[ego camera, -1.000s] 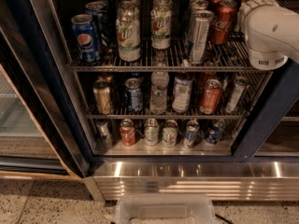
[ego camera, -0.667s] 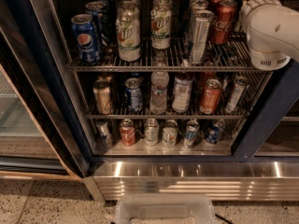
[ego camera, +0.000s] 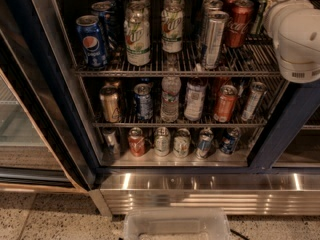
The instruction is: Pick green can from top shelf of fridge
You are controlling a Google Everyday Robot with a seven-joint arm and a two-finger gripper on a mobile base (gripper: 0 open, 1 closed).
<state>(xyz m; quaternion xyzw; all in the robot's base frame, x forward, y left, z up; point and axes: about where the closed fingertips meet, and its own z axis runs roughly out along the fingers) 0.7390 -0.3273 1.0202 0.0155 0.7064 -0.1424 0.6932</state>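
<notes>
Gripper (ego camera: pixel 268 10) first: mine is sitting at the far right end of the top shelf (ego camera: pixel 175 68), almost wholly tucked behind my own white arm housing (ego camera: pixel 298 36), which is bulging across the upper right corner of the view. It is shut; whether it is clenched on anything, I cannot tell, because the housing is covering it.

That same housing is blocking the right end of the rack and whatever is standing there. The upper edge of the view is cutting off the back rows, so several can tops are running out of sight. The deeper rows are sinking into shadow, and labels there are hard to read.

The green can (ego camera: pixel 258 9) is showing only as a narrow strip: slim, tall and dark green, with pale vertical markings. It is standing upright on the top shelf, toward the back right, just beside the red Coca-Cola can (ego camera: pixel 239 23) on one side and right against the edge of my arm housing on the other. I cannot tell whether anything is touching it.

A tall silver can (ego camera: pixel 214 39) is leaning slightly at the front rail, left of the Coca-Cola can. Farther left, two pale cans (ego camera: pixel 137 36) are standing, and a blue Pepsi can (ego camera: pixel 91 41) is occupying the left end. The fridge (ego camera: pixel 285 126) is showing its dark blue frame.
</notes>
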